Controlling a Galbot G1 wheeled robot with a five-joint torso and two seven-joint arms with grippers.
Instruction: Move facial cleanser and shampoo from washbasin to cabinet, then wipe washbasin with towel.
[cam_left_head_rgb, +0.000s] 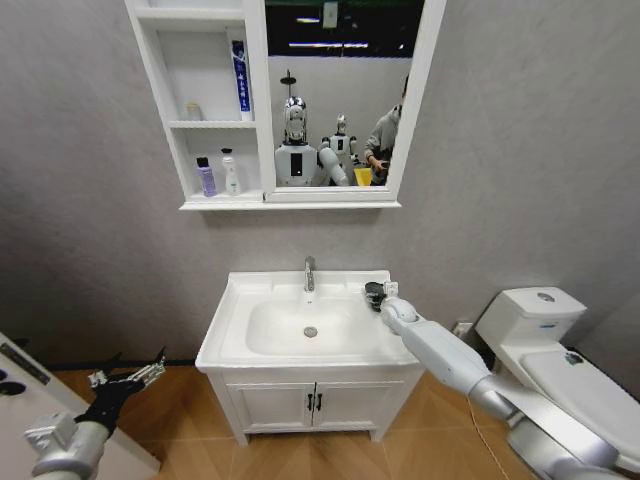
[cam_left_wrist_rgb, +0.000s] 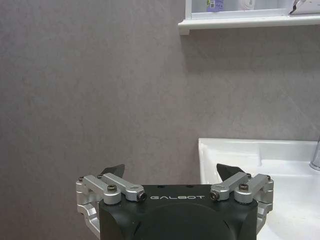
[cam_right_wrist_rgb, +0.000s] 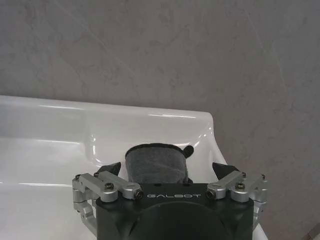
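With two bottles already on the cabinet shelf at upper left, the towel step seemed in hand. The right gripper hung wide open over the towel at the washbasin's back right corner; next it needed to pull away. The wrist view showed the towel between the jaws; the head view showed the left gripper parked open at lower left.
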